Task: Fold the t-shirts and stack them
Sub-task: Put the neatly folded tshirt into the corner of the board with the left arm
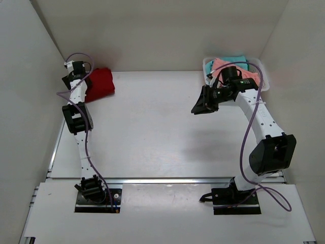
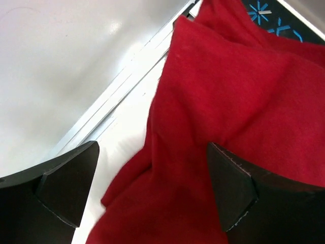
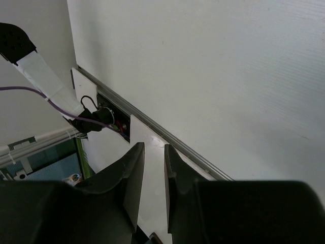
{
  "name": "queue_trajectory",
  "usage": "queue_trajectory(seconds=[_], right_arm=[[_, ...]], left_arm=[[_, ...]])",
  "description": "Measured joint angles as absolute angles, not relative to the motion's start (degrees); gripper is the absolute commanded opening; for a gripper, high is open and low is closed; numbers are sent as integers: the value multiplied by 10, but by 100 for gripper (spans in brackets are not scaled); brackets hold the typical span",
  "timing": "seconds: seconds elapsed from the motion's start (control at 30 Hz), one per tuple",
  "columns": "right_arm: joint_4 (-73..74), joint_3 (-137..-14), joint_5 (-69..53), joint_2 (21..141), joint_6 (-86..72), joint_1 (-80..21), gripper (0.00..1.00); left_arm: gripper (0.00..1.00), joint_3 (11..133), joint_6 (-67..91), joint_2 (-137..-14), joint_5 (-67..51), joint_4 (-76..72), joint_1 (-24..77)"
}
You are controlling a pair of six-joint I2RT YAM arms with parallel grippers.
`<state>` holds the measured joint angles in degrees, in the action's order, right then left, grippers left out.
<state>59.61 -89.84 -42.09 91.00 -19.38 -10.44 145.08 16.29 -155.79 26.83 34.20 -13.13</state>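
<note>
Closest, the right tool hangs empty over the table, its fingers almost touching. At the far left corner the left tool gapes wide, holding nothing, over the dark red t-shirt. It looks limp and light, so I'd pinch a hem. The salmon pink t-shirt and teal t-shirt lie in the basket at the far right corner.

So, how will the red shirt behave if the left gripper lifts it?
The red shirt will probably hang floppy: it lies in soft folds. Pushed, it would likely bunch up rather than slide. The open left gripper may catch only one layer.
</note>
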Motion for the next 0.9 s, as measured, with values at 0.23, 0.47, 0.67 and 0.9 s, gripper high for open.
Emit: queue_trajectory(seconds=[0.23, 0.47, 0.67, 0.9], right_arm=[[551, -865, -436, 910, -230, -114, 20], [508, -834, -446, 893, -265, -120, 19], [485, -818, -449, 868, -285, -117, 20], [477, -817, -450, 865, -291, -115, 19]], left_arm=[[96, 1291, 136, -1432, 311, 316, -78], [91, 1106, 179, -1267, 270, 226, -33], [90, 1233, 202, -1371, 228, 232, -21], [87, 1417, 208, -1550, 222, 306, 12]])
